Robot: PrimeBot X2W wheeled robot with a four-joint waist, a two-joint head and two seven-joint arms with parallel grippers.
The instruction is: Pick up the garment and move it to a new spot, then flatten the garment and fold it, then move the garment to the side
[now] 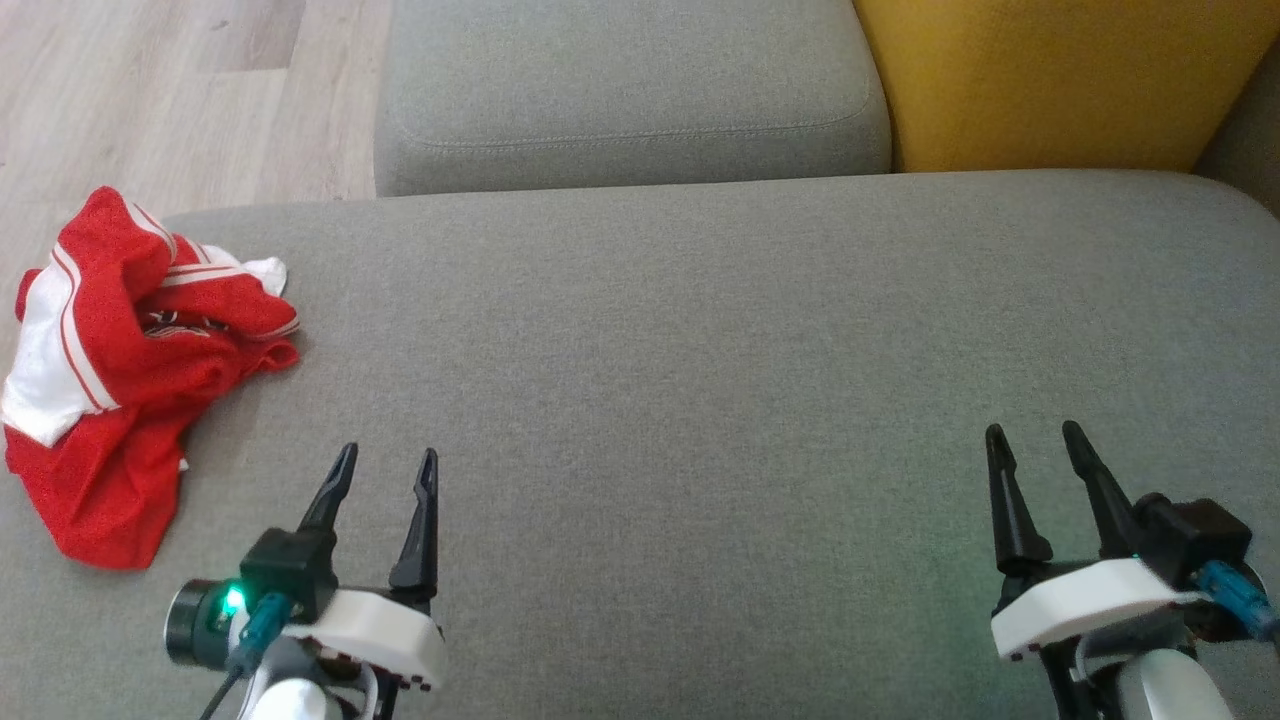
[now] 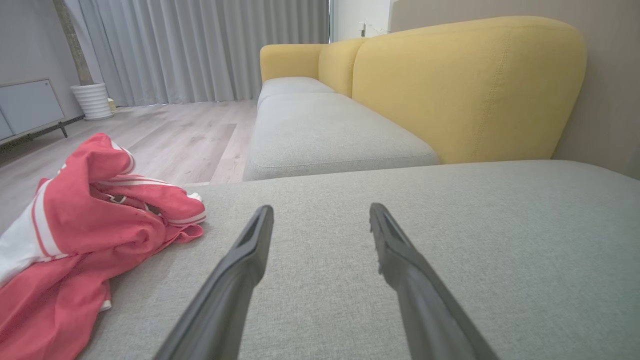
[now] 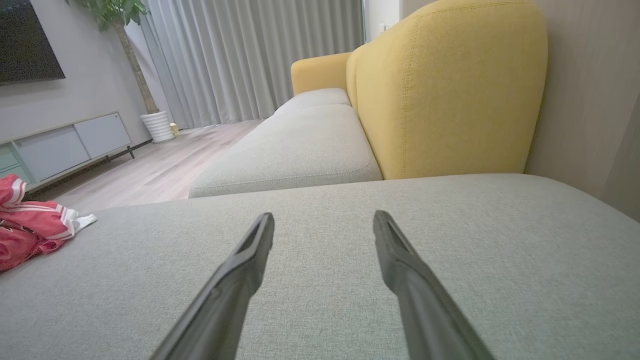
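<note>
The garment [image 1: 120, 370] is a crumpled red piece with white panels and stripes, lying at the far left edge of the grey sofa cushion [image 1: 700, 350]. It shows at the left in the left wrist view [image 2: 85, 235] and at the far left in the right wrist view [image 3: 30, 225]. My left gripper [image 1: 390, 462] hovers open over the cushion, just right of the garment and apart from it, with nothing between its fingers. At the lower right, my right gripper [image 1: 1035, 438] is open too, far from the garment.
A second grey seat cushion [image 1: 630, 90] adjoins at the back, with a yellow backrest [image 1: 1050, 80] to its right. Wooden floor [image 1: 180, 90] lies beyond the cushion's left edge. A low cabinet [image 3: 65, 145] and a white plant pot [image 3: 157, 126] stand across the room.
</note>
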